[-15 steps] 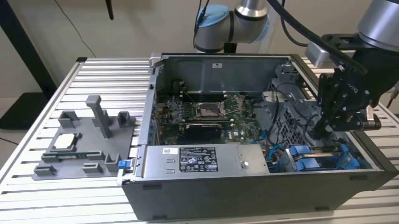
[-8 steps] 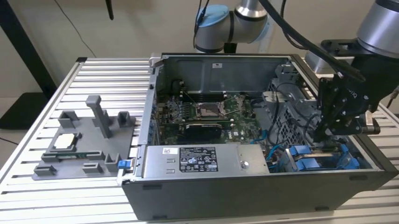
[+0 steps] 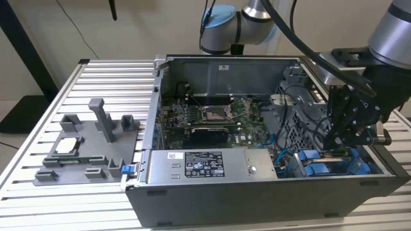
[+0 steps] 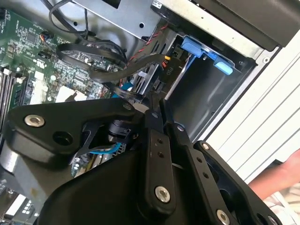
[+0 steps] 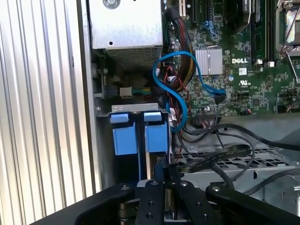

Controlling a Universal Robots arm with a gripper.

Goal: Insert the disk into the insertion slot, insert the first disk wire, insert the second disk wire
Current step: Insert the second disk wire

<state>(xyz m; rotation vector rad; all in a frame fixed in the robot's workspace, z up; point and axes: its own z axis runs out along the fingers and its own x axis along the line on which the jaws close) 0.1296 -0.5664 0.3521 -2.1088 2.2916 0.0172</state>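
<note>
Atop the slatted metal table [image 3: 96,72], inside the open computer case [image 3: 257,202], the claw [image 3: 335,144] hangs clenched.

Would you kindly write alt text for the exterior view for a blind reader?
A robot arm's end effector hangs inside an open computer case, beside blue drive brackets at the exterior view's right. A grey fixture tray lies on the slatted table.

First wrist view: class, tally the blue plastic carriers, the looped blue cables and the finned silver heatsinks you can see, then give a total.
Blue plastic carriers: 2
Looped blue cable: 1
Finned silver heatsink: 1
Total: 4
</note>
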